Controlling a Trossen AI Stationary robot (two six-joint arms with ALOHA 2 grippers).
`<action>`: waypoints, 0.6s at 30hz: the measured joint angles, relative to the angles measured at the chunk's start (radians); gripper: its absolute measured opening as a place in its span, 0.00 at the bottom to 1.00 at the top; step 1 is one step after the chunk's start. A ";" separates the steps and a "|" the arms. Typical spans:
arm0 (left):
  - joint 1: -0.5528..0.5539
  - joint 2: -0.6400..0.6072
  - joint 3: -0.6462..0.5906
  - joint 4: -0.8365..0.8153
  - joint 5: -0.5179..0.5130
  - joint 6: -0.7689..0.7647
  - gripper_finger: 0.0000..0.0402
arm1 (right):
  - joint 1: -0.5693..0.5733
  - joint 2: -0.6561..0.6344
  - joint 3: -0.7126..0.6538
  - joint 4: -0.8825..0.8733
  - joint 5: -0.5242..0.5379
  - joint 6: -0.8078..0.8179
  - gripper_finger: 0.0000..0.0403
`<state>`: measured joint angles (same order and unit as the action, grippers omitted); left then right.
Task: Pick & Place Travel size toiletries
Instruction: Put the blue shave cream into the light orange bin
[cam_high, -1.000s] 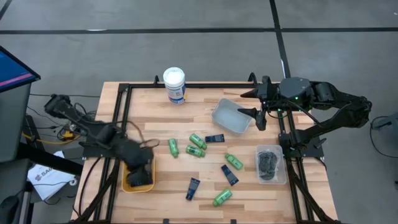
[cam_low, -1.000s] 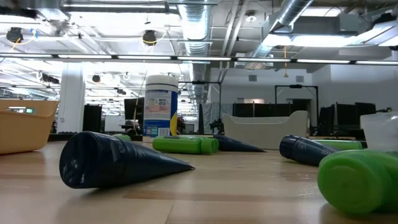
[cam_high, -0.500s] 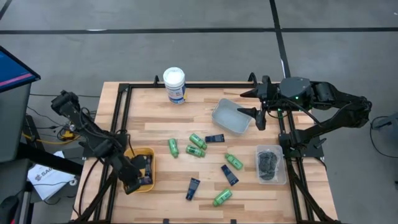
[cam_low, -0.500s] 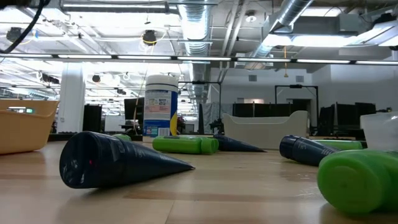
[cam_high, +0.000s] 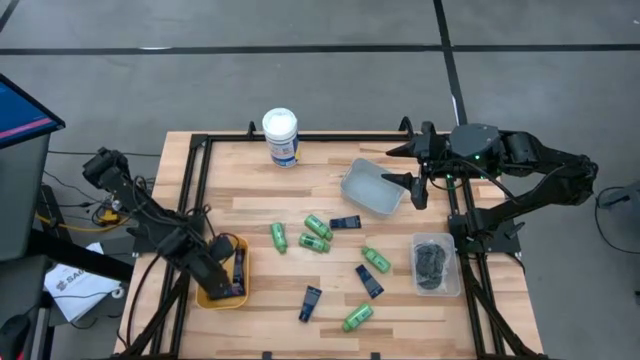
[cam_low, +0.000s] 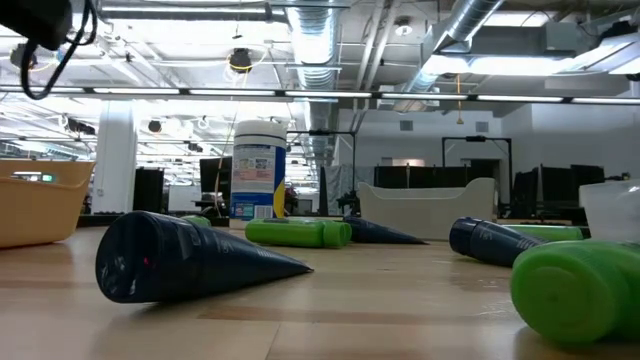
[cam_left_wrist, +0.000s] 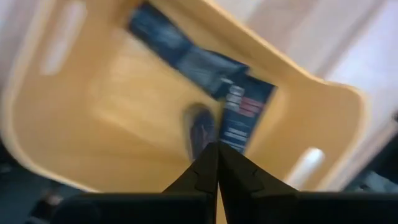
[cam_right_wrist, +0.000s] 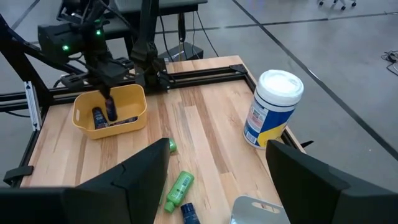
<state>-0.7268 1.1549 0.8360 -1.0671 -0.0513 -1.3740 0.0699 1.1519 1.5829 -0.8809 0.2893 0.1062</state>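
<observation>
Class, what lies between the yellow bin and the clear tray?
In the high view, green bottles and a navy tube lie between yellow bin and clear tray.

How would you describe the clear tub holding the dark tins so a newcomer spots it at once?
Start at the wooden table and go to the edge below the waiting right gripper. There sits a clear tub; unlike the empty clear tray, it holds dark grey tins.

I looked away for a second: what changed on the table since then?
The left gripper came down to the yellow bin and shut over the navy tubes inside. The right gripper, the loose green bottles and the white canister stayed put.
</observation>
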 joint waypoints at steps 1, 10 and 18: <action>0.010 0.000 0.000 -0.020 -0.004 0.000 0.00 | 0.000 0.000 0.000 0.000 0.000 0.000 0.65; 0.070 0.000 -0.002 -0.224 -0.005 0.000 0.00 | 0.000 0.000 0.000 0.000 0.000 0.000 0.65; 0.117 -0.001 -0.002 -0.237 -0.022 0.005 0.00 | 0.000 0.000 0.000 0.000 0.000 0.000 0.65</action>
<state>-0.6095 1.1542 0.8345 -1.3038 -0.0736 -1.3689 0.0696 1.1519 1.5829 -0.8810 0.2893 0.1066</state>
